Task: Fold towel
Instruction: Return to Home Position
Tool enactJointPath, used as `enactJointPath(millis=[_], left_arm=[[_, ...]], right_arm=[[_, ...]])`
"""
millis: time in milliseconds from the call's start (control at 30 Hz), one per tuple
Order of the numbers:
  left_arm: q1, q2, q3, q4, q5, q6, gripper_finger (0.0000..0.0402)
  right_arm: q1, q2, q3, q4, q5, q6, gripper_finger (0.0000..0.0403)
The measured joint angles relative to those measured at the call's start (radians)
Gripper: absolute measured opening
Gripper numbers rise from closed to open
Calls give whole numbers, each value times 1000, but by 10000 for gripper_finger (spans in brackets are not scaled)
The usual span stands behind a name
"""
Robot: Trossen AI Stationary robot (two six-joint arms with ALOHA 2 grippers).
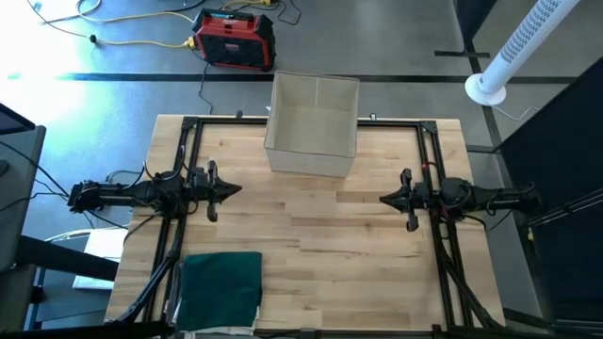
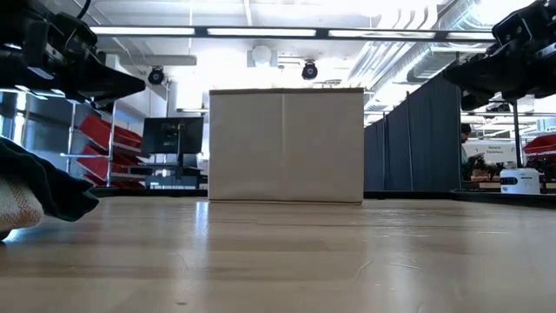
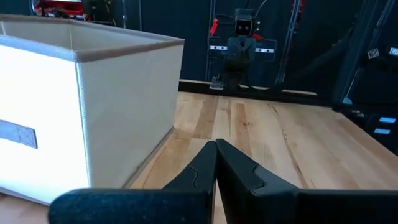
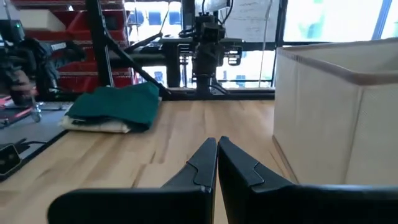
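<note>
A dark green towel point(image 1: 222, 287) lies folded flat at the table's near left corner, on top of a cream cloth whose edge point(image 4: 93, 124) shows beneath it; it also shows in the low view point(image 2: 43, 187). My left gripper point(image 1: 236, 188) hovers shut at the table's left side, pointing level toward the right. My right gripper point(image 1: 384, 199) hovers shut at the right side, pointing level toward the left. Both are far from the towel and hold nothing. The shut fingertips show in the left wrist view point(image 3: 216, 146) and the right wrist view point(image 4: 217, 142).
A beige fabric box point(image 1: 313, 125) stands open-topped at the middle of the table's far edge. Black frame rails point(image 1: 188, 151) run along the left and right sides. Bare wood point(image 1: 320, 245) lies between the two grippers.
</note>
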Motion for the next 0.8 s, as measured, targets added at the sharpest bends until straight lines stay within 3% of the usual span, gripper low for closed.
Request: enactJointPath(millis=[800], left_arm=[[0,0,0,-2,5,-17,0]], right_arm=[[0,0,0,0,0,17,0]])
